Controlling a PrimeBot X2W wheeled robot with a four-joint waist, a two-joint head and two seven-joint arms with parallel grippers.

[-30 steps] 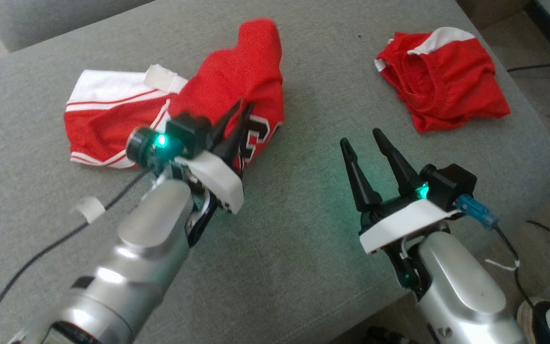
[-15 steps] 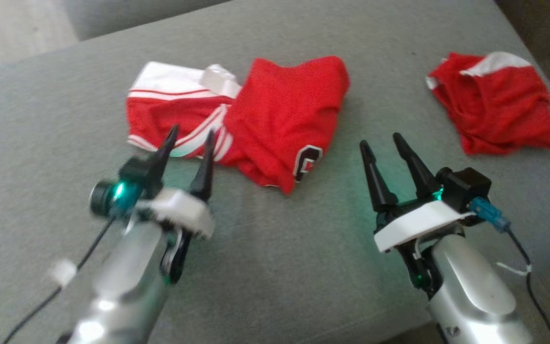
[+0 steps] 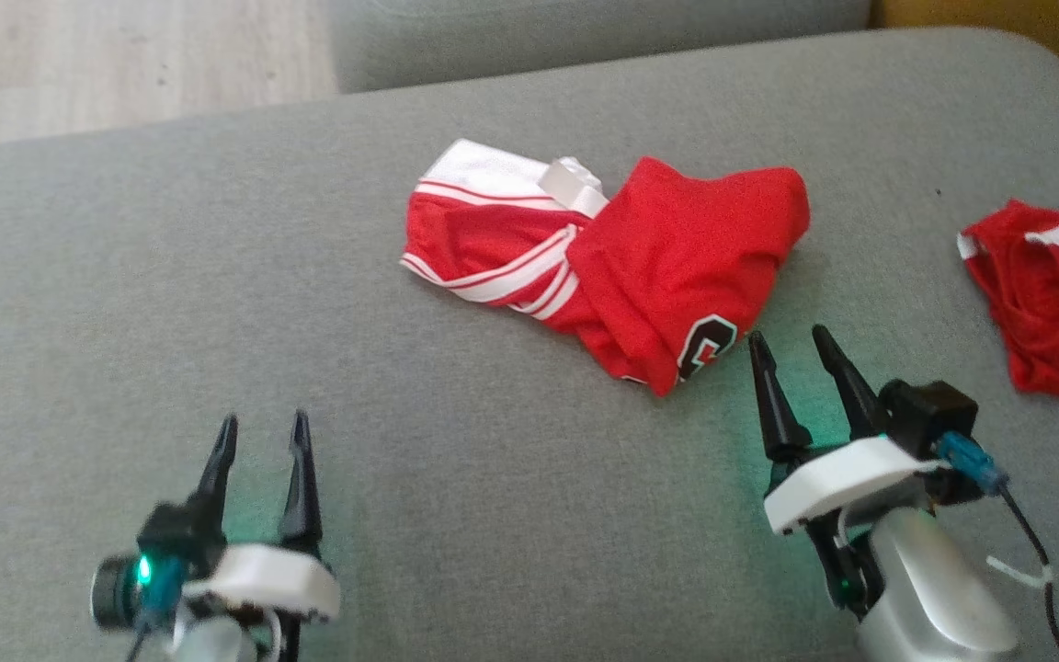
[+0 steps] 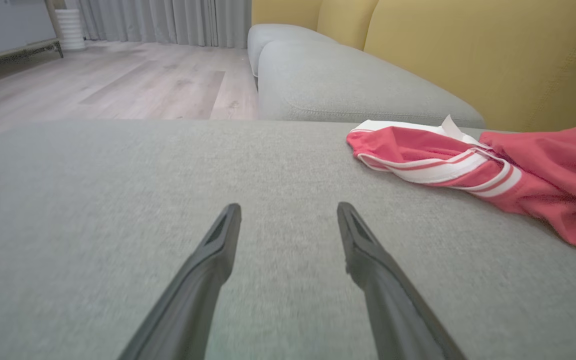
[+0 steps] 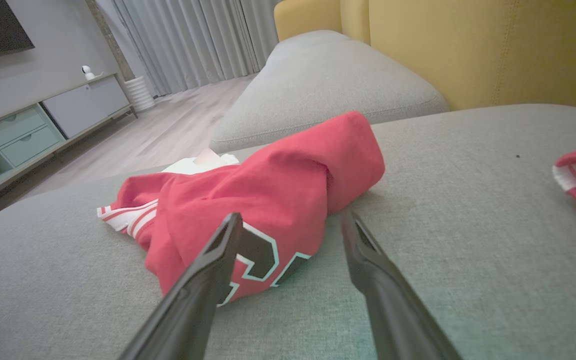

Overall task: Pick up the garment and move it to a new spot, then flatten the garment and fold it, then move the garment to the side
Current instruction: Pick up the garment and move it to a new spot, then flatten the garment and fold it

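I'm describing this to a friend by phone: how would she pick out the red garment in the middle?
On the grey sofa cushion, look beyond the right gripper. The crumpled red garment there has white stripes and a black print, unlike the plainer red garment at the cushion's right edge.

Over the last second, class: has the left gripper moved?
Yes. Judged against the red garment, the left gripper has pulled back toward the robot and to its left; once at the cloth, it is now open and apart.
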